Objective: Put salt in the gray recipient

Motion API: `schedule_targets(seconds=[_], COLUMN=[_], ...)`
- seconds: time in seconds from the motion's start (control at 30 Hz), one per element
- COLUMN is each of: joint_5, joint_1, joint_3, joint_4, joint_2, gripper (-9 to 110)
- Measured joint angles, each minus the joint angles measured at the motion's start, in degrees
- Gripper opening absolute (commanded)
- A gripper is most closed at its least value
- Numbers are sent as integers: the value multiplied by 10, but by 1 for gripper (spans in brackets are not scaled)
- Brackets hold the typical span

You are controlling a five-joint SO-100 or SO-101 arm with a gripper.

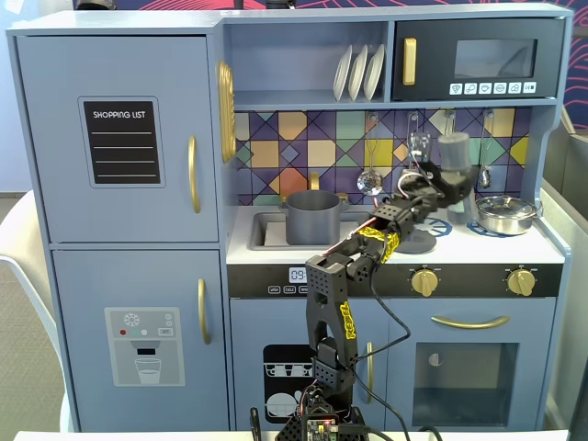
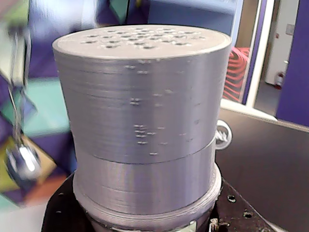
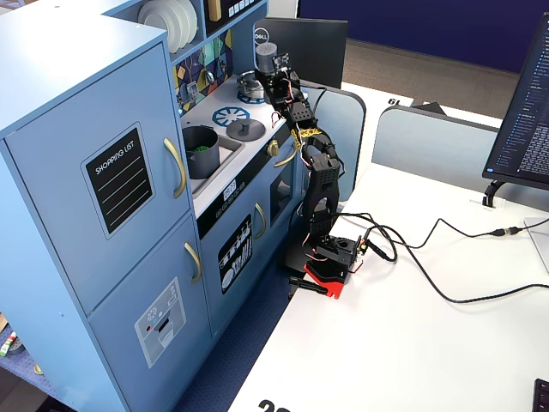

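Nearest our wrist camera looms the gray salt shaker (image 2: 142, 121), upright with its holes on top — so nothing spills in transit. Our gripper (image 1: 447, 179) clamps its middle above the toy stove; the gray pot (image 1: 313, 217) sits in the sink, well left of it.

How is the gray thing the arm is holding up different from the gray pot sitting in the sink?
The salt shaker is small and slim; the gray pot is much wider. The shaker's top is closed, pierced with small holes in the wrist view, while the pot is open, with something green inside. The shaker is held in the air by the gripper; the pot rests in the sink. Both are gray, round and upright.
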Motion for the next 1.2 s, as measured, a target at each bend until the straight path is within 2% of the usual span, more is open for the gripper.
schedule_targets(seconds=[1.03,1.1,1.2], joint_5=[76,76,104], joint_1=[18,18,22], joint_3=[111,111,111], joint_4=[-96,-97,-97], joint_2=[-41,-41,-41], gripper=[1,11,45])
